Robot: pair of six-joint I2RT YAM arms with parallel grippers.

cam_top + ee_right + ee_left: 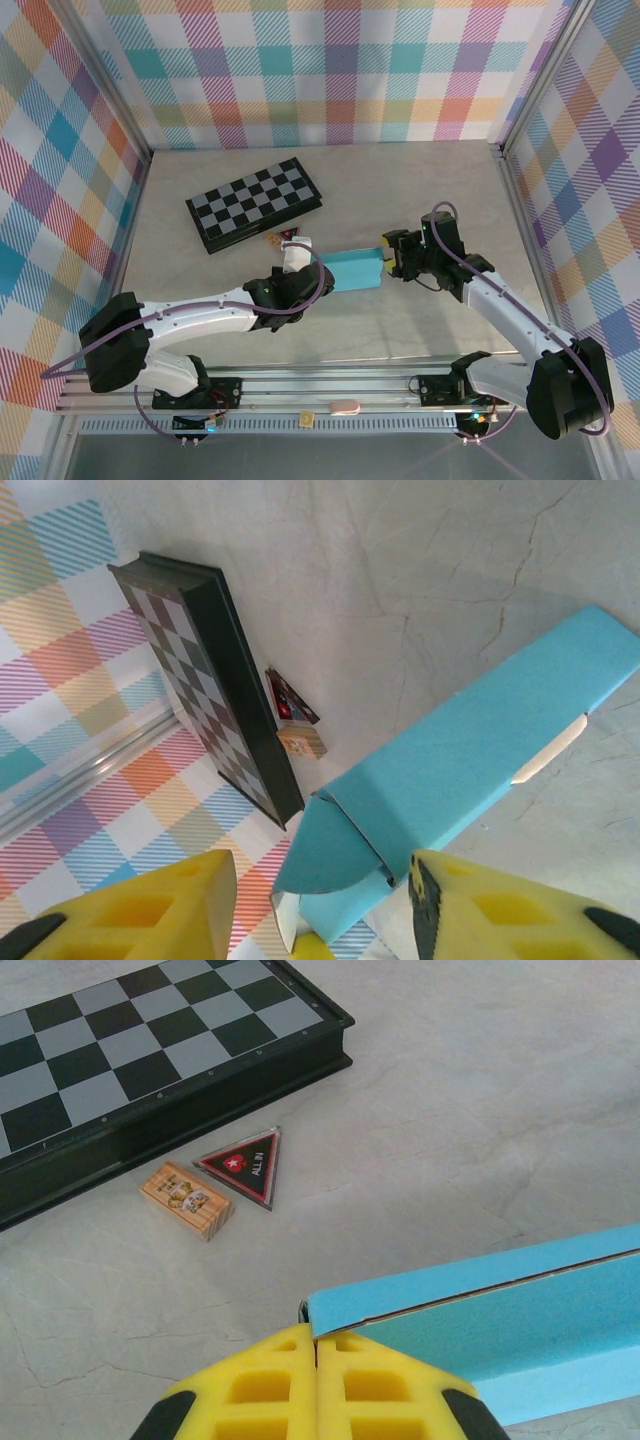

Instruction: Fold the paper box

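Observation:
The paper box (355, 268) is a slim teal carton held up off the table between both grippers. My left gripper (300, 262) is at its left end. In the left wrist view the yellow fingers (270, 1385) are pressed together, with the corner of the paper box (500, 1320) and its seam edge caught at their tips. My right gripper (386, 258) is at the other end, open. In the right wrist view the paper box (480, 750) runs up to the right, and its rounded teal end flap (325, 855) stands open between the spread fingers (470, 910).
A black-and-grey chessboard (255, 203) lies behind the box at the back left. A dark triangular piece (245, 1165) and a small wooden block (188, 1200) rest just in front of it. Checkered walls enclose the table, and a metal rail runs along the near edge.

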